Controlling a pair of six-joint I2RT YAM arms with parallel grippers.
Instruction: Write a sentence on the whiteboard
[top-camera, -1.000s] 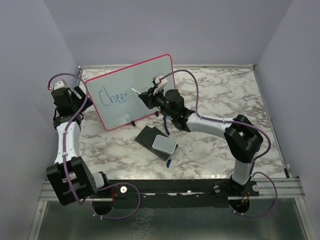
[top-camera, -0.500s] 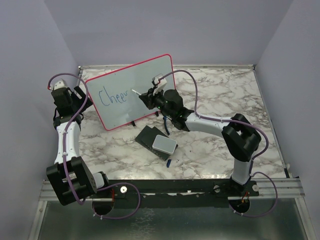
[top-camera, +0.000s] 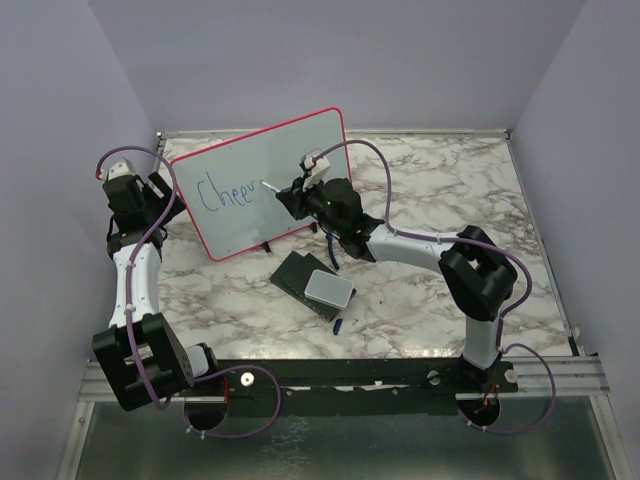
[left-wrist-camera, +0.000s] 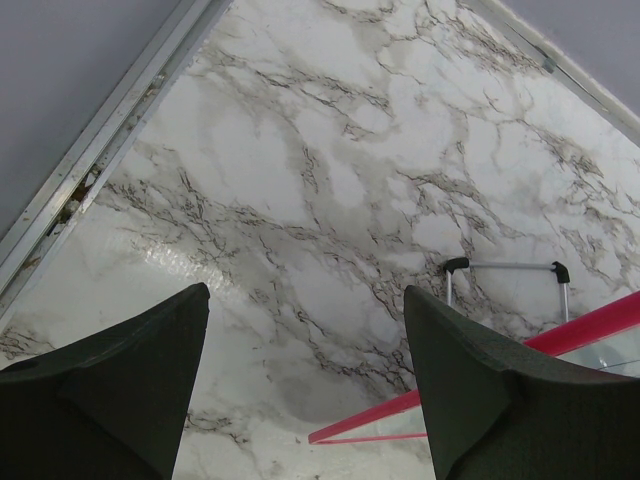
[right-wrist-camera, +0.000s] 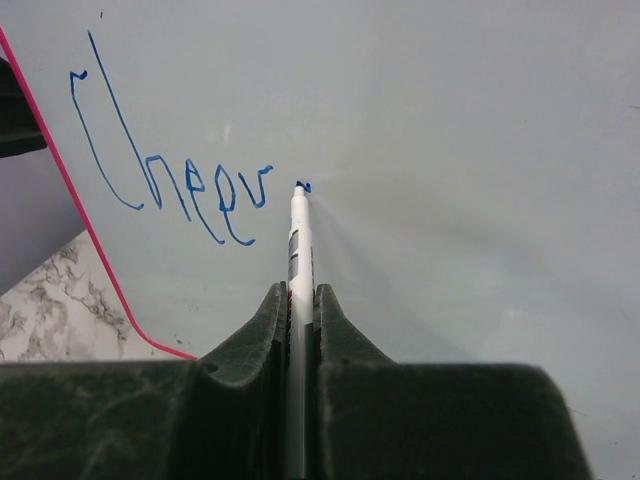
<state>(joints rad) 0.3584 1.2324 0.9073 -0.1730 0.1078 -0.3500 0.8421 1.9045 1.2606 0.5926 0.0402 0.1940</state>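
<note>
Near the back wall (top-camera: 330, 60), whiteboard (top-camera: 255, 155) upright, long axis rising rightward

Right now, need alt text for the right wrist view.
Dark jaws shut on a white marker, its blue tip against the whiteboard just right of the blue handwritten "Cheer". The board's red frame and a patch of marble table show at lower left.

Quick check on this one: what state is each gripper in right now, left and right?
Left gripper: open, nothing between the jaws.
Right gripper: shut on the marker, its tip at the whiteboard.
</note>
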